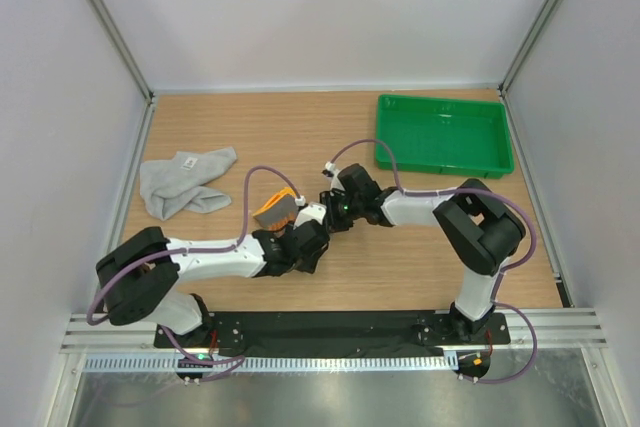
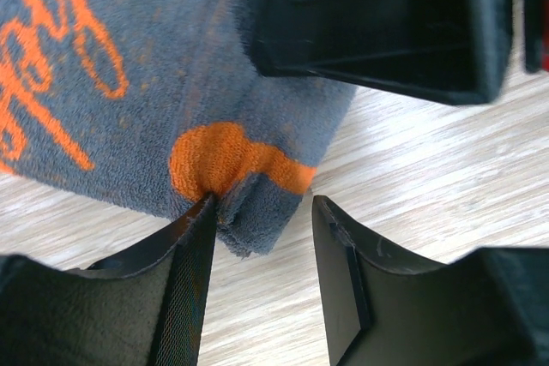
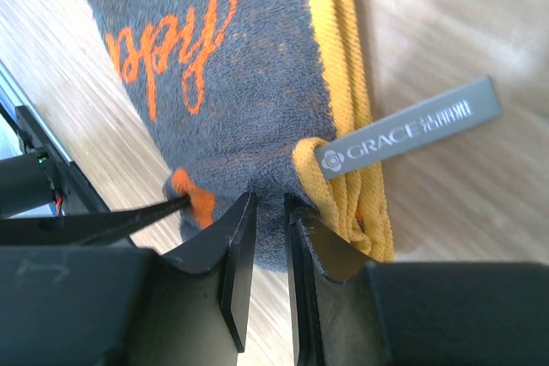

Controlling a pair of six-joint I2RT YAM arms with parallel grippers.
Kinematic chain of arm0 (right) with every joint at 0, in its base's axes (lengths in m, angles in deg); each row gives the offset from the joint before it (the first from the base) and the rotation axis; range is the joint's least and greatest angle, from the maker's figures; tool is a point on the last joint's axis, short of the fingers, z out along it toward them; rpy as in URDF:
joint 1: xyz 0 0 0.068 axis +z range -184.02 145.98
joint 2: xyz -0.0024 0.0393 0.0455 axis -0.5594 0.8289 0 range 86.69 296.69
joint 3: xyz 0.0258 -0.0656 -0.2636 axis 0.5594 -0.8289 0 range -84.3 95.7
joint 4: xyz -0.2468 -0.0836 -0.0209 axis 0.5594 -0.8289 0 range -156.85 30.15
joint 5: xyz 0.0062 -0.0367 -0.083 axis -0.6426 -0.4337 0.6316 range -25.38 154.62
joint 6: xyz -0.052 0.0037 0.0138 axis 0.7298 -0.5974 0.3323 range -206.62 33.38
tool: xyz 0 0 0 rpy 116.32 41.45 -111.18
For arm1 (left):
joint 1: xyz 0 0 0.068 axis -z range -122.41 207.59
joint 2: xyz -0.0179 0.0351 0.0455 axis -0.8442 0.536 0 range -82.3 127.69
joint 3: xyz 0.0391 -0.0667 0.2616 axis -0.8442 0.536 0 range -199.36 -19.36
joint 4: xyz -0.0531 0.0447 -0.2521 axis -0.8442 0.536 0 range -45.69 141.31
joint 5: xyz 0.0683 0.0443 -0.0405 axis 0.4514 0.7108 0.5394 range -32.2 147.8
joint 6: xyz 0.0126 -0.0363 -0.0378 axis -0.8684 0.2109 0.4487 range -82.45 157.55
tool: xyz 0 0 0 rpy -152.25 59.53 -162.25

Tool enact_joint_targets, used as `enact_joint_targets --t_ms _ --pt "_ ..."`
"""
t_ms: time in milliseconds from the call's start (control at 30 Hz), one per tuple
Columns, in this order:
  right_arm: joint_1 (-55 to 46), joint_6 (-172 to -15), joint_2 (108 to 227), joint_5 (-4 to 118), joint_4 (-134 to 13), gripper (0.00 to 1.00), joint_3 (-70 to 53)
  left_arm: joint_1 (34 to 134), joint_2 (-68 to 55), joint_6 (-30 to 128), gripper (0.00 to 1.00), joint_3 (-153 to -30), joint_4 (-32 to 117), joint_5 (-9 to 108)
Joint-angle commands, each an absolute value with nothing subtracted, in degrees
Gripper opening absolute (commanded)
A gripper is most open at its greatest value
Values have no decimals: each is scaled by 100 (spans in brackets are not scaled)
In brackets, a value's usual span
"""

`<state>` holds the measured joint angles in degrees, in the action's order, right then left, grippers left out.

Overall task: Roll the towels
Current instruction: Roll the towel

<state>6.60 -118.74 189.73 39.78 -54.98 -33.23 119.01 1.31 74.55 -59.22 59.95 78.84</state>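
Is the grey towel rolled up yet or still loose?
Loose: the grey towel lies crumpled on the table, untouched by either arm.

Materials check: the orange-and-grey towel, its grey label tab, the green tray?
Orange-and-grey printed towel: looks like soft terry or microfibre cloth; fuzzy, matte pile. Grey label tab: probably woven or rubbery strip, smooth, pale "GRACE" lettering. Green rectangular tray: seemingly moulded plastic, uniform colour, slight sheen, rigid rim.

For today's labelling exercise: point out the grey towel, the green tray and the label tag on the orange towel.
grey towel [image 1: 183, 183]: top external view, middle of the crumpled cloth.
green tray [image 1: 443, 161]: top external view, near rim.
label tag [image 3: 410, 129]: right wrist view, middle of the grey printed strip.
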Motion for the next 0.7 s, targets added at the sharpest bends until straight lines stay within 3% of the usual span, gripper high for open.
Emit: enact_joint_targets --t_ms 0,333,400,467,567,600,667 --pt "641 -11536 19259 4309 -5949 28 -3113 11902 488 7544 50 -5865 5855 7573" --pt "492 -11290 19312 4370 -6433 28 -2682 11902 857 7570 49 -6006 5952 7722" --pt "474 -11237 19330 4335 -6494 29 -2594 11902 866 7596 40 -6006 5960 7801" --pt "448 -11219 19347 4309 -6591 31 -2462 11902 919 7587 23 -6032 5960 7819" --pt "430 -11228 19199 4291 -6722 37 -2357 11902 1007 7596 6 -6093 5960 7845" --pt "430 -11237 19120 4317 -6766 49 -2356 11902 998 7605 5 -6111 5986 7845" --pt "422 -11272 18761 4475 -6907 65 -2383 11902 937 7640 3 -6172 6074 7784"
